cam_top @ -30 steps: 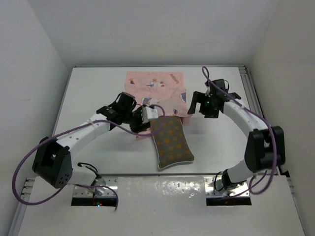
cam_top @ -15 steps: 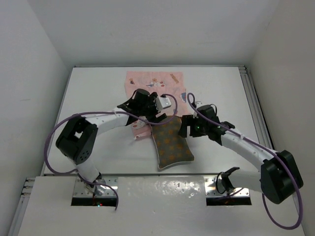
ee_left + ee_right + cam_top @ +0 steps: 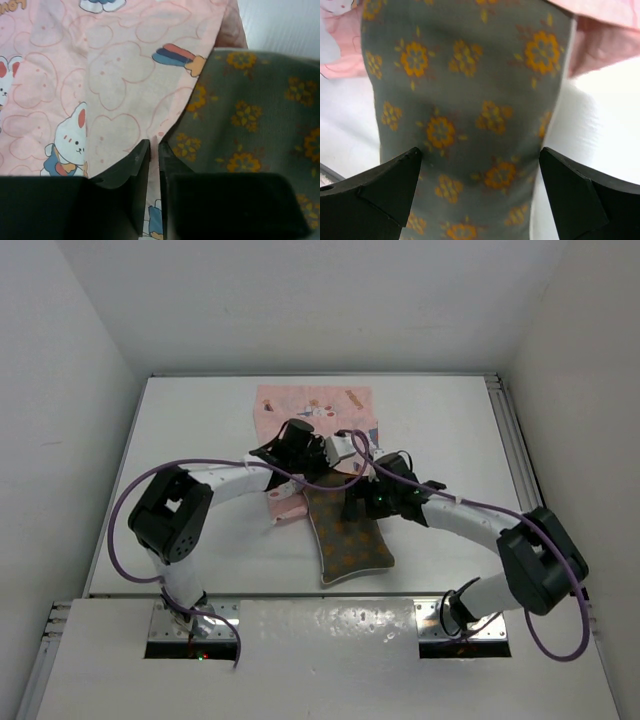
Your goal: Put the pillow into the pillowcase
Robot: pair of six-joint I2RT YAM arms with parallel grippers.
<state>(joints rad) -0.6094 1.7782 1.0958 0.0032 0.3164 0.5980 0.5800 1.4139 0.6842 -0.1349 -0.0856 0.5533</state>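
Olive-brown pillow (image 3: 352,538) lies flat on the surface (image 3: 190,450), its far end just under the pink pillowcase (image 3: 312,410) edge. Left arm (image 3: 225,483) curls round past the pillow's far-left corner, left pincer (image 3: 154,150) clenched on the pillowcase hem. Right arm (image 3: 470,520) bends in from the pillow's right, right pincer (image 3: 480,152) released, spread wide astride it. From above, the wrist hides the left pincer's tips.
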